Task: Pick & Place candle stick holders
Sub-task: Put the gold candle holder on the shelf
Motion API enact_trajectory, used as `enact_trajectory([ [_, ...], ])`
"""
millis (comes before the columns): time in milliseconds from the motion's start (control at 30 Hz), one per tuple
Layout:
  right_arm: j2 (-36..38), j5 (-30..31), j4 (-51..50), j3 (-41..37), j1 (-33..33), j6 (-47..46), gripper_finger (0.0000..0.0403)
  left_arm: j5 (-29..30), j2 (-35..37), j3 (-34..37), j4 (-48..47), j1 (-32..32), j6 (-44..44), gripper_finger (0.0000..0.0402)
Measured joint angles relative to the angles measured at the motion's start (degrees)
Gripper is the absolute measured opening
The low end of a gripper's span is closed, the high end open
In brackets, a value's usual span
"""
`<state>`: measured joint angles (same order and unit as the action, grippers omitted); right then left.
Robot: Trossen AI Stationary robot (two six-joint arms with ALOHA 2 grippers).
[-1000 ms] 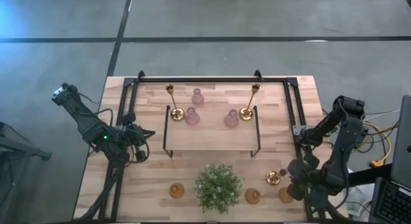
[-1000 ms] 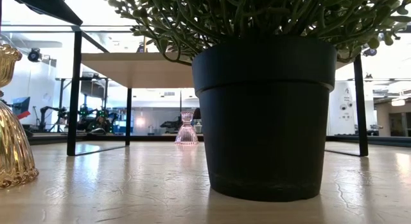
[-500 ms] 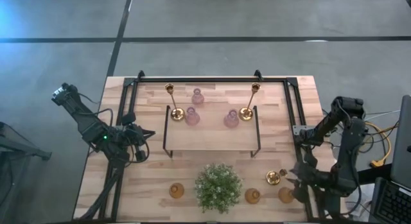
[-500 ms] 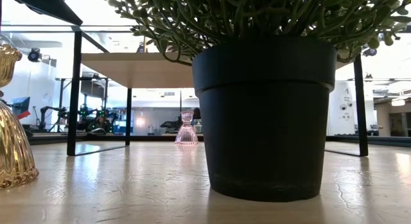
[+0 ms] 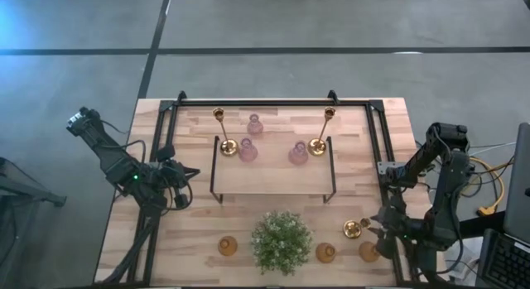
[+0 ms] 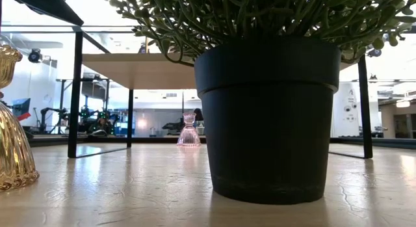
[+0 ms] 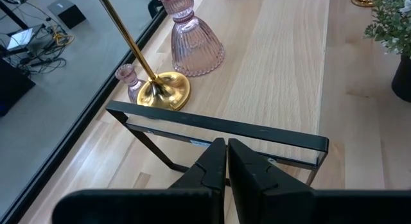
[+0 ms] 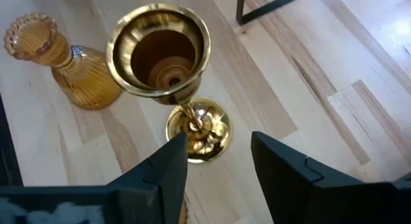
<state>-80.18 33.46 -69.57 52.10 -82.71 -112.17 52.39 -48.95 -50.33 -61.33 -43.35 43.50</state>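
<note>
A short brass candle stick holder (image 8: 159,54) stands upright on its round base (image 8: 204,131) near the table's right front corner (image 5: 354,229). My right gripper (image 8: 218,163) is open, slanting down on it from the right, fingertips just short of the base and touching nothing. Amber glass holders (image 5: 368,252) (image 5: 325,253) (image 5: 228,246) stand along the near edge. Two tall brass sticks (image 5: 316,146) (image 5: 228,146) and pink glass holders (image 5: 248,151) (image 5: 298,153) (image 5: 255,123) stand at the back. My left gripper (image 7: 226,163) waits shut at the table's left (image 5: 178,188).
A bushy green plant in a black pot (image 6: 266,116) stands at the near middle (image 5: 281,241). A low wooden shelf on a black wire frame (image 5: 273,177) spans the table's middle. A black frame (image 5: 377,148) runs round the back and sides. Bare wood lies between shelf and plant.
My right arm has swung a little and its wrist has turned beside the short brass holder, which has not moved. The left arm has kept still.
</note>
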Motion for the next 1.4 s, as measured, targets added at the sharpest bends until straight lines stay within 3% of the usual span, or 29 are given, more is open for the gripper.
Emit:
enact_trajectory([
  [367, 0.07, 1.24, 3.50, -0.26, 2.10, 2.09, 0.0166, 0.01, 0.00, 0.00, 0.01, 0.01, -0.01, 0.0021],
  [633, -0.26, 3.48, 9.30, -0.66, 5.25, 9.12, 0.0165, -0.01, 0.00, 0.00, 0.01, 0.02, -0.01, 0.0021],
  [1400, -0.02, 7.67, 13.08, -3.38, 7.71, 10.59, 0.0138, -0.01, -0.02, 0.00, 0.01, 0.00, -0.01, 0.0021],
])
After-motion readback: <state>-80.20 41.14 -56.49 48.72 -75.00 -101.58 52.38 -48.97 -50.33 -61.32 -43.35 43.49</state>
